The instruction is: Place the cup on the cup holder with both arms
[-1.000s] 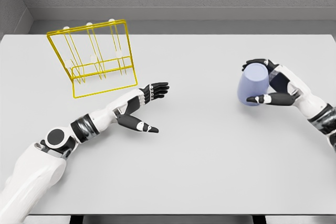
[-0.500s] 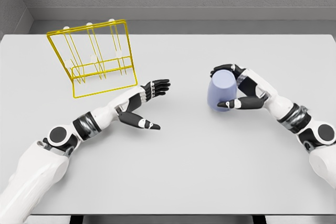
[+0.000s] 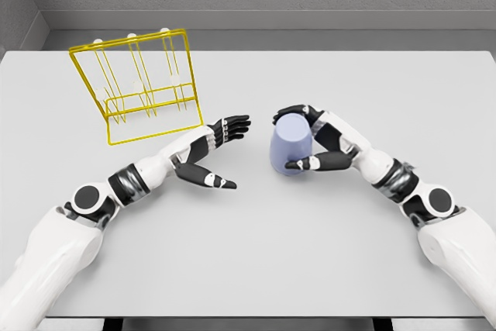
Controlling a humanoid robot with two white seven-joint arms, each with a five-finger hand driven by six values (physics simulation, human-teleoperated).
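Note:
A pale blue cup (image 3: 290, 143) sits upside down near the table's middle, held in my right hand (image 3: 304, 139), whose fingers wrap its top and whose thumb presses its lower side. My left hand (image 3: 219, 153) lies open a short way to the cup's left, palm turned toward it, fingers spread and holding nothing. The yellow wire cup holder (image 3: 138, 83) with white-tipped pegs stands at the back left of the table, behind the left hand.
The grey table (image 3: 248, 253) stretches wide in front of both arms. A grey wall runs along its far edge.
My right hand has carried the cup leftward across the table, from the right side to near the middle. The left hand has barely moved.

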